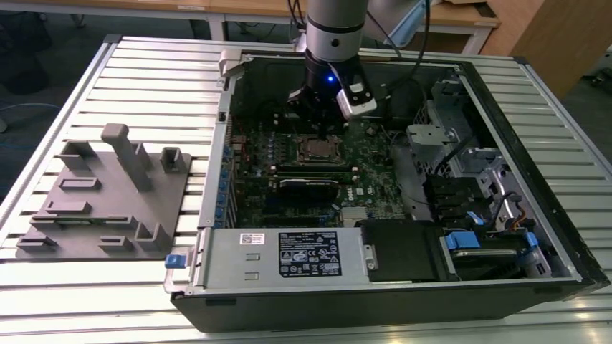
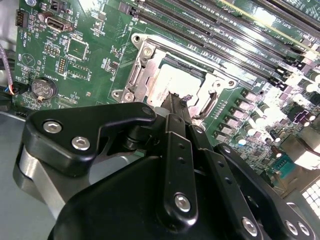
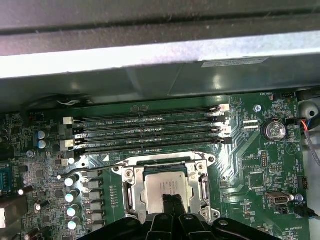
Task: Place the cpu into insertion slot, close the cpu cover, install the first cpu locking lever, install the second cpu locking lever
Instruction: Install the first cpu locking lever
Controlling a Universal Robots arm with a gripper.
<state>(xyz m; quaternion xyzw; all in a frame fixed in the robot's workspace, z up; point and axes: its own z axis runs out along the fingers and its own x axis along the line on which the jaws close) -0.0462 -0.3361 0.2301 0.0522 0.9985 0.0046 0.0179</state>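
Note:
The cpu (image 3: 155, 190), a square silvery chip, lies flat in the insertion slot (image 3: 165, 168) on the green motherboard, also seen from the second wrist view as the cpu (image 2: 167, 82). The cpu cover (image 3: 131, 189), a silvery metal frame, lies down around it with the chip showing through its window. My gripper (image 3: 170, 199) hangs right over the chip's edge with its two black fingers (image 2: 174, 102) pressed together and nothing between them. In the exterior view the gripper (image 1: 320, 130) sits just behind the cpu (image 1: 316, 149) inside the open computer case.
Several long black memory slots (image 3: 150, 132) run beside the socket. A long black card (image 1: 308, 185) and the power supply (image 1: 287, 254) lie toward the front of the case (image 1: 535, 215). A grey fixture plate (image 1: 100, 197) rests on the slatted table at the exterior view's left.

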